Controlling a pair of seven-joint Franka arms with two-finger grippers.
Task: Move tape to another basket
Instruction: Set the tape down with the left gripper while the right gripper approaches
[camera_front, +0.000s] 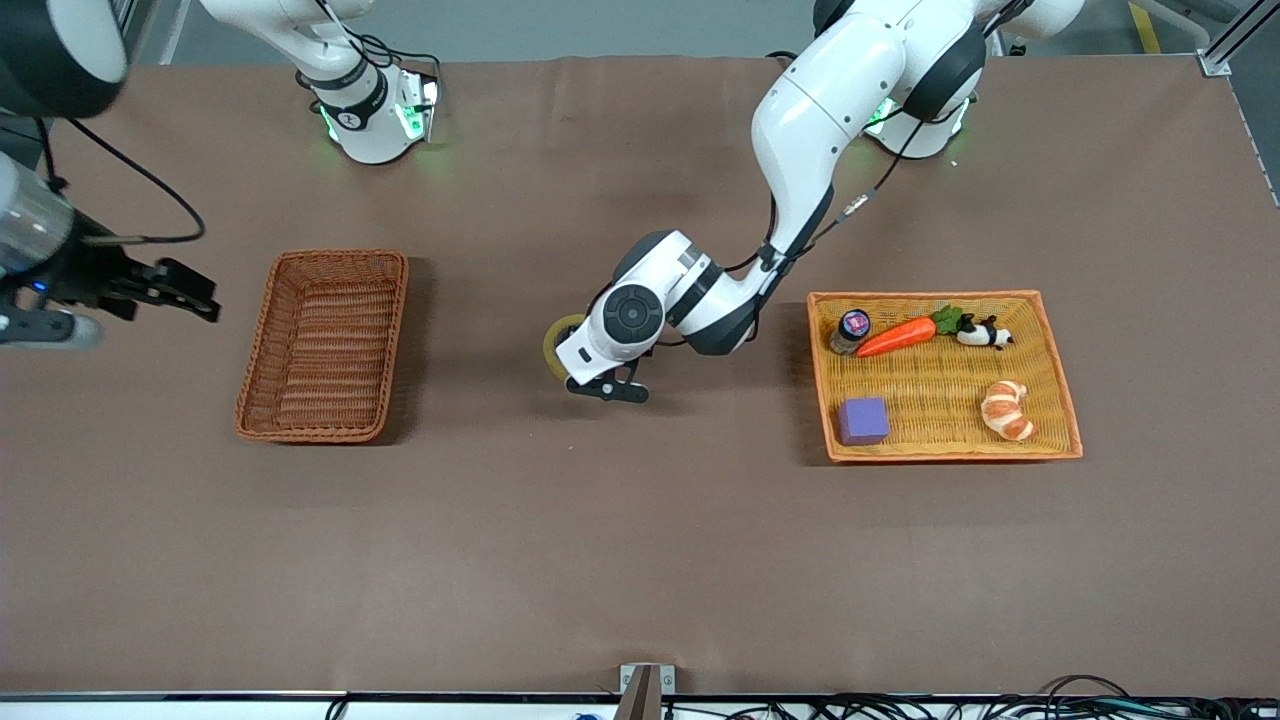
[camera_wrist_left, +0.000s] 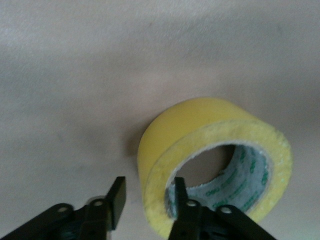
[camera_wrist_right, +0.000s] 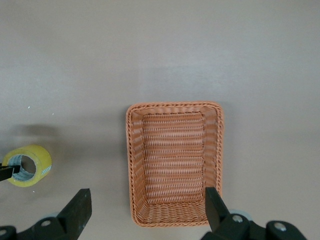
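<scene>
Right gripper (camera_front: 200, 292) hangs spread wide, waiting beside the basket (camera_front: 325, 345); left gripper (camera_wrist_left: 147, 200), parted, straddles the wall of the tape (camera_wrist_left: 212, 160) lying flat on the table between baskets; let go, it would stay put.

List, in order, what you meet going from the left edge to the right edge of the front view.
Right claw → brown basket → tape → left claw → orange tray
</scene>
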